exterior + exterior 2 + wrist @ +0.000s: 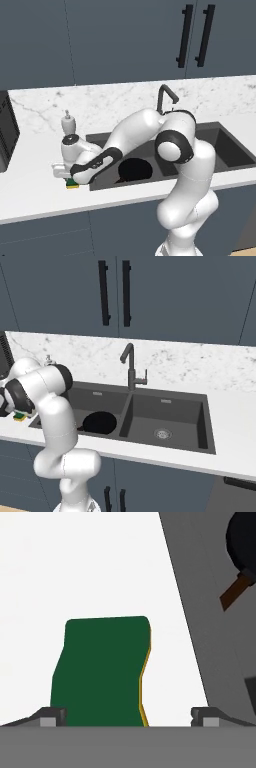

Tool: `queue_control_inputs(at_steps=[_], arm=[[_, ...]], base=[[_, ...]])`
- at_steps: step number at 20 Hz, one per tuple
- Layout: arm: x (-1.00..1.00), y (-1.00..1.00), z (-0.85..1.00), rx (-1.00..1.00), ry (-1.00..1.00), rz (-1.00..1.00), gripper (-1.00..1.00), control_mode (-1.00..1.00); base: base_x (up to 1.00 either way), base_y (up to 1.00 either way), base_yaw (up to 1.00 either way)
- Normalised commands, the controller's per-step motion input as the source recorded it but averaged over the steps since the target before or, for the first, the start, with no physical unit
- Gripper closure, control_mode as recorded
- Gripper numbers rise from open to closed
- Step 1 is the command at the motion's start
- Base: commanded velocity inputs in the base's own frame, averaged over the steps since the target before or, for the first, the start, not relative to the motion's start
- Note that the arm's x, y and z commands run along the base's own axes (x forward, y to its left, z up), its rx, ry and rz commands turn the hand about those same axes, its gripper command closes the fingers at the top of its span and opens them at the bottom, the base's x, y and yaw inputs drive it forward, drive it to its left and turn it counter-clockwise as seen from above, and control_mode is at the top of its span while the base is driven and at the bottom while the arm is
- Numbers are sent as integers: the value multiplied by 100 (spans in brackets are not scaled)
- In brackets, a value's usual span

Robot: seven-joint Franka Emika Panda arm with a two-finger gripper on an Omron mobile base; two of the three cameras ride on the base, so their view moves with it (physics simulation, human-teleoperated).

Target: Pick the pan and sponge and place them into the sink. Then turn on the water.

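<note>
— Where the white counter (pixel 35 195) meets the left basin of the sink (pixel 205 421), any sponge (pixel 100 669)?
— Lying flat there, between spread fingertips (pixel 50 717) of the gripper (pixel 127 718), not clenched. Pan (pixel 135 170) already in that basin, below the gooseneck tap (pixel 129 363).

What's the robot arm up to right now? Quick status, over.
Gripper open, straddling green-topped yellow sponge on white counter. Round black frying pan already in dark grey sink. Nothing in the way.
</note>
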Motion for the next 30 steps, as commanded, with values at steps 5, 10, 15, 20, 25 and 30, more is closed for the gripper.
queue_control_inputs(at_steps=[5,10,15,20,25,30], arm=[[5,0,-1,0,0,0,-100,-100],[0,0,7,0,0,0,-100,-100],[0,0,9,0,0,0,-100,-100],[0,1,1,0,0,0,-100,-100],[5,2,-6,0,0,0,-100,-100],[11,6,-13,0,0,0,-100,-100]], base=[[0,0,0],[0,0,0],[0,0,0],[0,0,0],[0,0,0],[0,0,0]])
